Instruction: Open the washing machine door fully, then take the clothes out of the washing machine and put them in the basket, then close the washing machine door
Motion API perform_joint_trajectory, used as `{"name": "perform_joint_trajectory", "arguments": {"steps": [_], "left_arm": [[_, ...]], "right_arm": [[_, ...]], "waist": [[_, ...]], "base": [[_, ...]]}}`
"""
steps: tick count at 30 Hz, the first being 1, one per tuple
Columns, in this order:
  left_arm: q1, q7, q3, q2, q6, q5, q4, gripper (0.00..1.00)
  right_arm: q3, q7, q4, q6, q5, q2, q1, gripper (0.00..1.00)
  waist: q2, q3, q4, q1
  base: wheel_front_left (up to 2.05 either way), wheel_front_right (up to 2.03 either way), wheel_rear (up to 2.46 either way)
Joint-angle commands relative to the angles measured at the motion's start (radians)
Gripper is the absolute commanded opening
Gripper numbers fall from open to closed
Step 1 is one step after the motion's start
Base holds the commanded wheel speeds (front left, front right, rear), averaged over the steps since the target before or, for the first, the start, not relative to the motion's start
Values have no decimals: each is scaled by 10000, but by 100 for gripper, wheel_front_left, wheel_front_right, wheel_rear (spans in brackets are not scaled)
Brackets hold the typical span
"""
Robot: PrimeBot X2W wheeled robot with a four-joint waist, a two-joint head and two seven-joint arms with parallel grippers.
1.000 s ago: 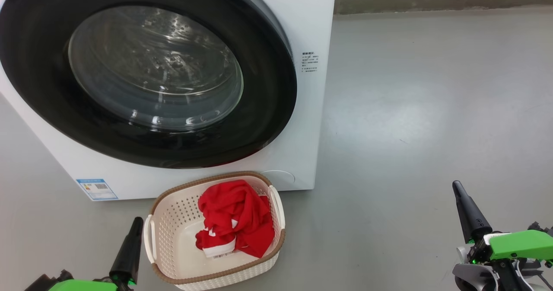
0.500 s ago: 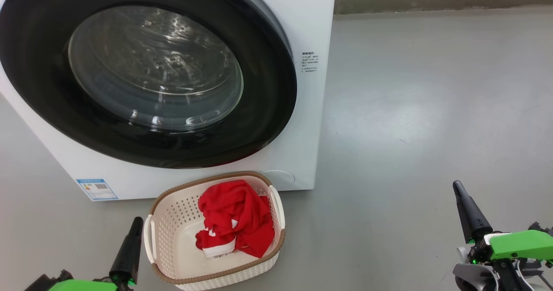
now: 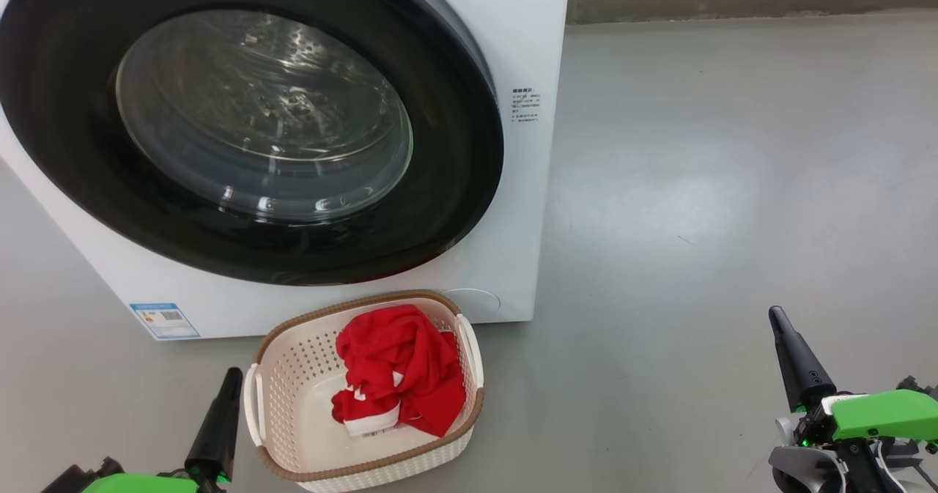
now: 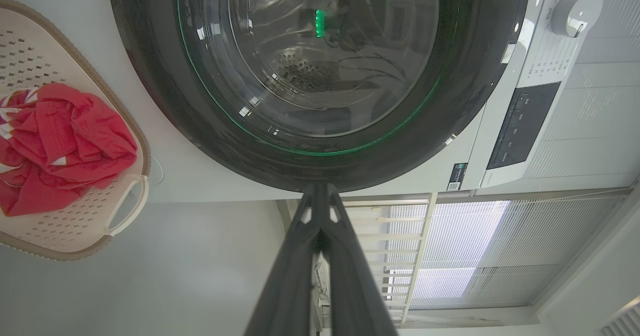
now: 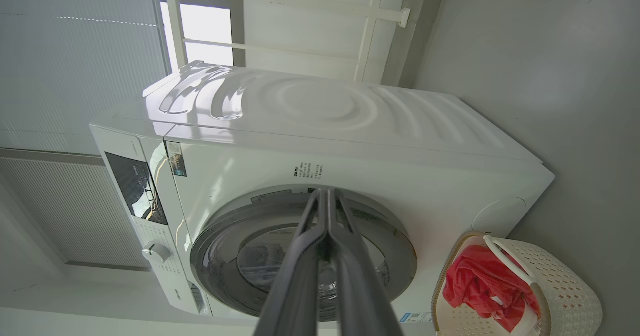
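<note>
The clothes (image 3: 399, 368) lie heaped in the basket (image 3: 289, 390), toward its right side, a white cuff showing at the near edge. The basket sits on the floor (image 3: 696, 185) just in front of the washing machine (image 3: 527, 39). The washing machine door (image 3: 264, 112) looks shut, its black rim lying against the white front.

The left tool (image 3: 234, 374) hovers just left of the basket with its fingers pressed together and nothing between them. The right tool (image 3: 774, 313) is well apart on the right, also pressed together and empty.

The garment looks light, soft and limp — it would sag and trail if lifted, so the raised fold at the top of the heap is the best place to pinch. The door is stiff and heavy-looking, with a glossy rim that is probably slippery and a glass bowl to spare from knocks. It is better pushed or hooked at the rim's right edge. With the clothes in the basket and the door closed, the task appears complete.
</note>
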Motion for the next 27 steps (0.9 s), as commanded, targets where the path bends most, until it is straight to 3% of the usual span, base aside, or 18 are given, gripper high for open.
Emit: {"name": "perform_joint_trajectory", "arguments": {"steps": [1,27], "left_arm": [[-438,43,378,74,4,-79,-195,0],[-439,54,391,65,4,-67,-196,0]], "right_arm": [[176,70,-292,-6,26,-168,-435,0],[176,70,-292,-6,26,-168,-435,0]], "waist": [[0,0,0,0],[0,0,0,0]], "base": [[0,0,0],[0,0,0]]}}
